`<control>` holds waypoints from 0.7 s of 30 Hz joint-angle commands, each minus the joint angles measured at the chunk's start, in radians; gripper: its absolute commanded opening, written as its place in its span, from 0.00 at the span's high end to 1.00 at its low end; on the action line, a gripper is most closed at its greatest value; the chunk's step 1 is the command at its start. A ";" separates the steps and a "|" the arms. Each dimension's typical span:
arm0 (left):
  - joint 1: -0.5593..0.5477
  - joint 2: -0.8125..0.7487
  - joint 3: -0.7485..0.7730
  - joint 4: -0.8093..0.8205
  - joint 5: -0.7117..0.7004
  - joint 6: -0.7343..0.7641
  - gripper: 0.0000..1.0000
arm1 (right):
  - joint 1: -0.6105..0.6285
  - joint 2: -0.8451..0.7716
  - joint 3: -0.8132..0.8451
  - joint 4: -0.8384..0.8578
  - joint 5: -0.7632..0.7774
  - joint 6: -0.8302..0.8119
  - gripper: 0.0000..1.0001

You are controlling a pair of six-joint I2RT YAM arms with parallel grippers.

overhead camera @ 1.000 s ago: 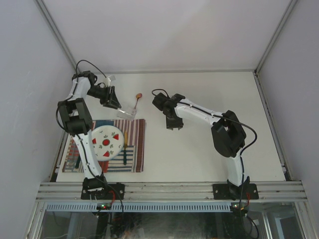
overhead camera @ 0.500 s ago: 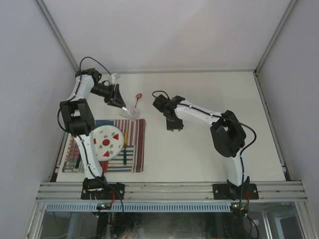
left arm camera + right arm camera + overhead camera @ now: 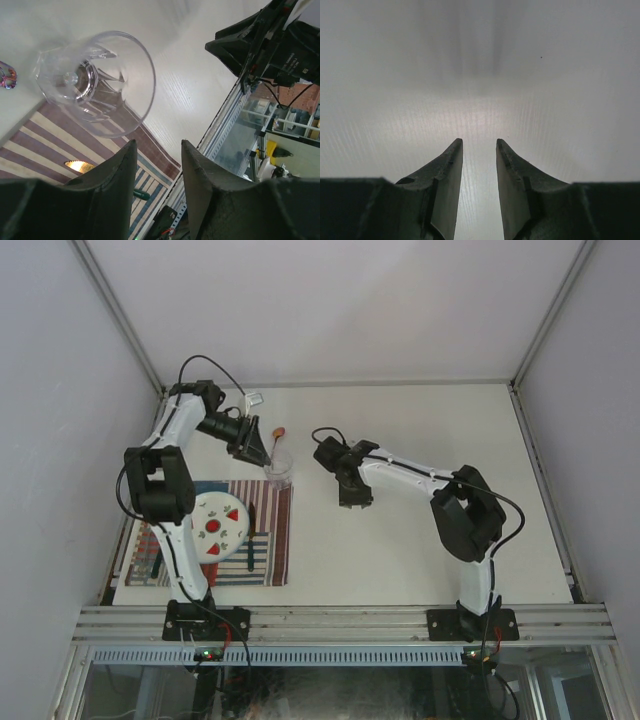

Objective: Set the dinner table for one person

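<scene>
Reading from the left of the dinner table [image 3: 420, 550], the striped placemat [image 3: 277, 540] holds a plate [image 3: 215, 525], and a clear glass [image 3: 281, 470] stands at its far right corner, just beyond the left gripper [image 3: 158, 150], which is parted and empty. Further right, the right gripper [image 3: 478, 142] hovers over bare tabletop, also parted with nothing in it. Cutlery is probably what remains.

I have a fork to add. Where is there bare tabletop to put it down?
Free: the dinner table between the striped placemat and the right arm, and the right side past that arm. Crowded: the far left, where the glass, a small orange-tipped item and the left pincer sit close together.
</scene>
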 commanded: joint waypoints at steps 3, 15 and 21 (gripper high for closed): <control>0.006 -0.104 -0.050 0.034 0.003 -0.023 0.56 | 0.004 -0.092 -0.041 0.064 0.011 0.012 0.68; 0.012 -0.367 -0.219 0.280 -0.409 -0.200 0.61 | -0.030 0.157 0.462 0.082 -0.138 -0.047 0.66; 0.030 -0.615 -0.392 0.363 -0.638 -0.216 0.61 | -0.021 0.471 0.983 -0.066 -0.224 0.002 0.65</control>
